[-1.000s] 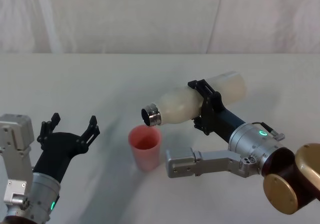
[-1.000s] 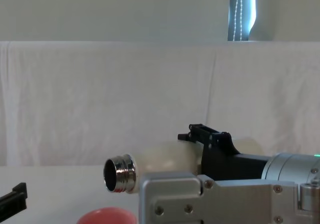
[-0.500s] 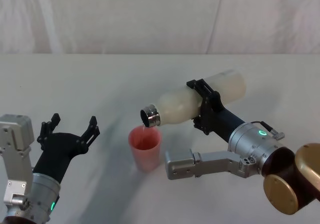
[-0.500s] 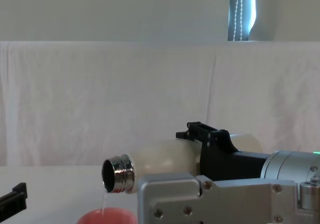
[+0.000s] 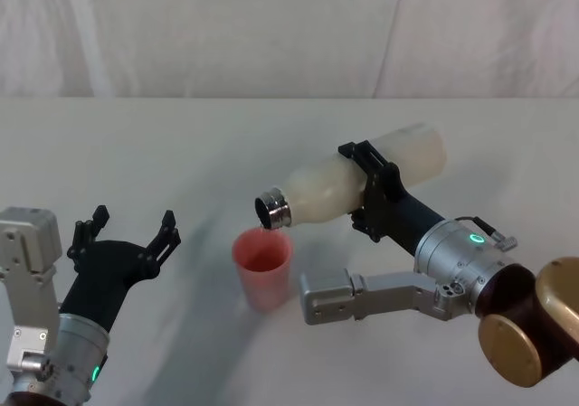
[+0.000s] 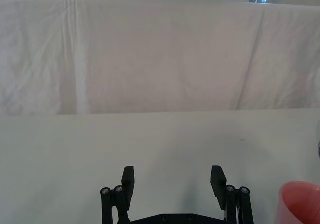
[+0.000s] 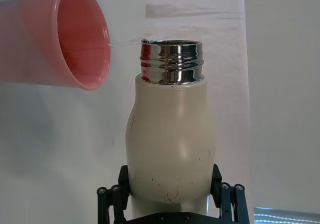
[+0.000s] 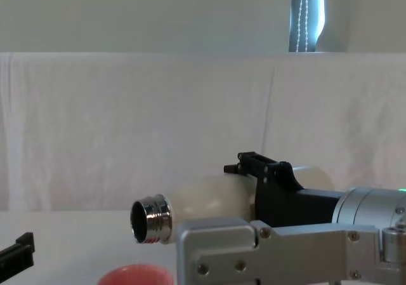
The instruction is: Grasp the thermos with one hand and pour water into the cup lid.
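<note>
Now, step in hand: pouring; the thermos [image 5: 348, 184] is tipped almost level, its steel neck [image 5: 273, 210] just above the far rim of the cup lid [image 5: 263, 266].
Right gripper: the right gripper [image 5: 373, 192], right of the middle in the head view, is clamped around the body of the thermos, one jaw on each side of it; the right wrist view shows the same hold low on the bottle.
Left gripper: the left gripper [image 5: 124, 236], lower left in the head view, is parked above the bench [image 5: 163, 144] with its jaws wide apart, holding nothing.
Cup lid: it stands upright on the bench, a little left of centre and low in the head view, directly under the mouth of the thermos, not touching it.
Water: in the right wrist view a thin thread [image 7: 122, 45] runs from the mouth to the cup lid; how full the cup lid is I cannot tell.
Doing it well: I think the tilt should grow slowly, with the mouth kept over the middle of the opening, not over the rim, so that nothing runs down the outside; the light cup lid could tip over if the neck touches it.
Grip: a firm hold is needed, since the smooth round body may slip or turn when tilted.
Writing: no brand, label or text can be read on the thermos or the cup lid; only small dark scuff marks on the cream body.
</note>
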You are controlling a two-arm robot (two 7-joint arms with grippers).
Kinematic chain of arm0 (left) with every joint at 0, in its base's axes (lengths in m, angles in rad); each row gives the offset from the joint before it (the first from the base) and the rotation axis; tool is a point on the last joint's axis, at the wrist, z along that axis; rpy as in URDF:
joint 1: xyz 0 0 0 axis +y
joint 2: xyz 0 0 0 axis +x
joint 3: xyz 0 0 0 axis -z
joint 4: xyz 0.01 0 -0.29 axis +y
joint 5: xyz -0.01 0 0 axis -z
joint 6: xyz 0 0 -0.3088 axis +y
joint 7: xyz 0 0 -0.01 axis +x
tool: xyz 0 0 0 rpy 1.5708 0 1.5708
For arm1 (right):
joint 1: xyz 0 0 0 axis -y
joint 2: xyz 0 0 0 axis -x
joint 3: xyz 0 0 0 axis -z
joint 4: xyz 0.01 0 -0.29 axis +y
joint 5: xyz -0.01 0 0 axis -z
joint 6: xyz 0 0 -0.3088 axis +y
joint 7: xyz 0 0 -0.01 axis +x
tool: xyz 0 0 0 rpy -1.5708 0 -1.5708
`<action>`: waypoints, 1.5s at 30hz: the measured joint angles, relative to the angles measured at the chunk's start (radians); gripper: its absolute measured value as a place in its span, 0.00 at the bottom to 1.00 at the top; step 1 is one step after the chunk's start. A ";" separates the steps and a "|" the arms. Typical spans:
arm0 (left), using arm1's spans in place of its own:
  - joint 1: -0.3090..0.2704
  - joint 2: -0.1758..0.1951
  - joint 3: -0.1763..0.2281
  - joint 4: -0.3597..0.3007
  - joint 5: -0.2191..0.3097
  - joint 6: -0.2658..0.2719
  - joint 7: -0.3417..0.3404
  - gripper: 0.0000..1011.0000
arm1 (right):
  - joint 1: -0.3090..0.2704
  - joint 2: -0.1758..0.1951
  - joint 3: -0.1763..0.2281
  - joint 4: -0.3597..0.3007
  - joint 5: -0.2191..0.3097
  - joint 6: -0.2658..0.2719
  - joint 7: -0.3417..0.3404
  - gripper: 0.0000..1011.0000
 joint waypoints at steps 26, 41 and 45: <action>0.000 0.000 0.000 0.000 0.000 0.000 0.000 0.99 | 0.008 0.009 -0.003 -0.003 -0.004 -0.009 0.000 0.94; 0.000 0.000 0.000 0.000 0.000 0.000 0.000 0.99 | 0.012 0.010 -0.008 -0.004 -0.012 -0.009 -0.004 0.94; 0.000 0.000 0.000 0.000 0.000 0.000 0.000 0.99 | 0.013 0.010 -0.008 -0.004 -0.013 -0.009 -0.005 0.94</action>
